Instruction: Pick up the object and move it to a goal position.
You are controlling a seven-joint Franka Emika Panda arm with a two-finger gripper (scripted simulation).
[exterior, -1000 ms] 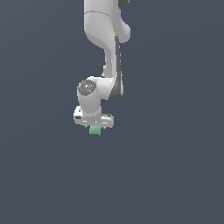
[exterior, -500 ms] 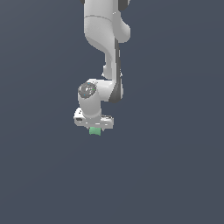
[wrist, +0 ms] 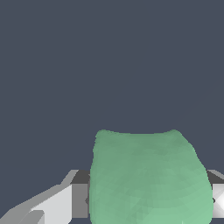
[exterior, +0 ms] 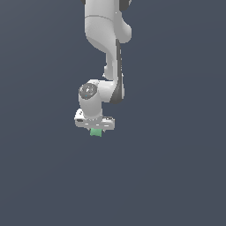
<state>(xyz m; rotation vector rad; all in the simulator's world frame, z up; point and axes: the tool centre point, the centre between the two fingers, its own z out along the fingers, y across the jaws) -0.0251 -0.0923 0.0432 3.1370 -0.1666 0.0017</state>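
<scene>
The green block (exterior: 96, 132) sat directly beneath the white gripper (exterior: 95, 129), clamped between its fingers, with its lower part poking out below them. In the wrist view the block (wrist: 148, 179) filled the space between the grey-and-white fingers (wrist: 65, 203). Above the gripper, the white arm (exterior: 108, 48) rose against a plain dark grey-blue background.

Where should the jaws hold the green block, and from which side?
On its two opposite side faces, coming from above, as the gripper does now: the green block nearly fills the gap between the jaws, and its rounded top offers less flat contact.
</scene>
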